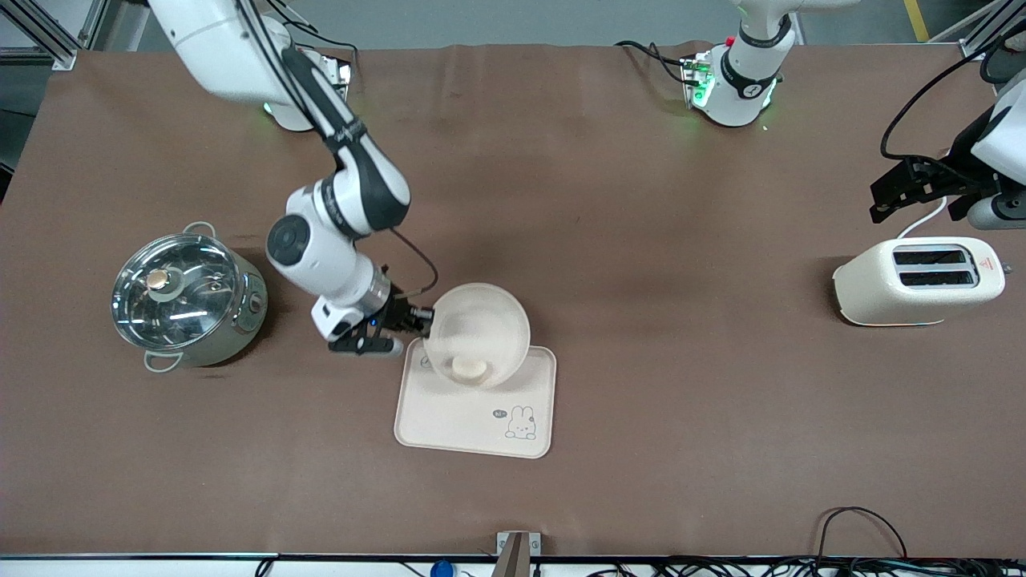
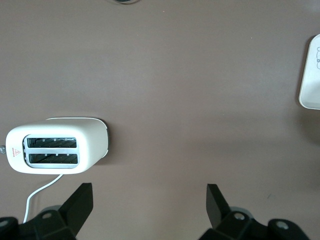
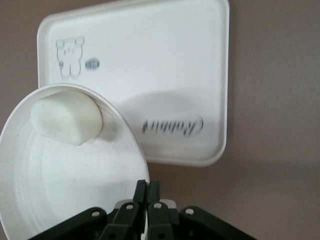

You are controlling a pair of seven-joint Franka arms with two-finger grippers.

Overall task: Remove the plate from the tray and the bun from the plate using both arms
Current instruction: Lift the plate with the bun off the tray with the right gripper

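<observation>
My right gripper (image 1: 422,319) is shut on the rim of the round cream-white plate (image 1: 485,316) and holds it tilted over the end of the rabbit tray (image 1: 449,421) that lies farther from the front camera. The bun (image 1: 469,368) lies inside the plate against its low rim. The right wrist view shows the shut gripper (image 3: 147,187) on the plate (image 3: 55,190), the bun (image 3: 66,120) and the tray (image 3: 165,75). My left gripper (image 1: 916,204) is open and empty in the air over the table beside the toaster; its jaws stand wide apart in the left wrist view (image 2: 150,200).
A cream toaster (image 1: 918,280) stands at the left arm's end of the table and also shows in the left wrist view (image 2: 55,150). A steel pot with a glass lid (image 1: 186,292) stands at the right arm's end. A corner of the tray (image 2: 311,75) shows in the left wrist view.
</observation>
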